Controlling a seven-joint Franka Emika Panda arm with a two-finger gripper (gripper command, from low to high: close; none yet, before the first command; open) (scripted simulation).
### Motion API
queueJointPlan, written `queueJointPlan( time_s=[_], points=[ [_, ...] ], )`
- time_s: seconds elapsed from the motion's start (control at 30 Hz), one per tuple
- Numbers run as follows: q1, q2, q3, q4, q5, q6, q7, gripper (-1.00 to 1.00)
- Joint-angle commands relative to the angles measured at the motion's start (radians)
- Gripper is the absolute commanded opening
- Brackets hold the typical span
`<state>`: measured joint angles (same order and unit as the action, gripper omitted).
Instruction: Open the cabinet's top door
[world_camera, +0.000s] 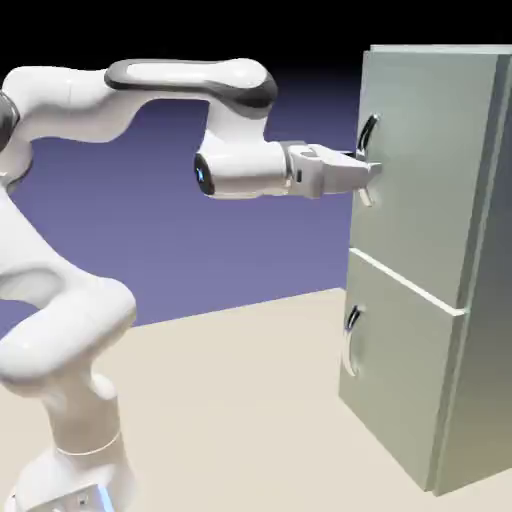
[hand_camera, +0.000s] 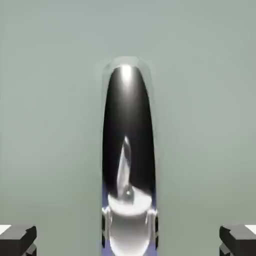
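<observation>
Two doors (world_camera: 400, 370), two handles (world_camera: 349, 340); one pincer (hand_camera: 128, 240) released, two fingertips (hand_camera: 18, 240) flanking top door (world_camera: 420, 160) handle (hand_camera: 128, 125), apart.

The robot arm (world_camera: 235, 85) had glossy white, rounded shells, with dark grey bands curving along its upper links and a black round cap bearing a small blue mark near the wrist. Its base (world_camera: 75, 485) was white too, lit by a pale blue strip, and its blocky finger tips (hand_camera: 19, 240) looked dark grey
</observation>
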<state>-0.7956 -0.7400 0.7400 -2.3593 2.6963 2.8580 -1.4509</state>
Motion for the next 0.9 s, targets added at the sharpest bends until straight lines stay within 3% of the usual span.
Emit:
queueJointPlan(
  time_s=[0.0, 0.4, 0.87],
  points=[
    [0.036, -0.003, -0.033, -0.021, -0.034, -0.016, 0.015, -1.00],
    [0.362, -0.128, -0.440, -0.278, -0.541, -0.282, 0.256, -1.00],
    [0.404, -0.198, -0.906, -0.367, -1.143, -0.799, 0.414, -1.00]
  ],
)
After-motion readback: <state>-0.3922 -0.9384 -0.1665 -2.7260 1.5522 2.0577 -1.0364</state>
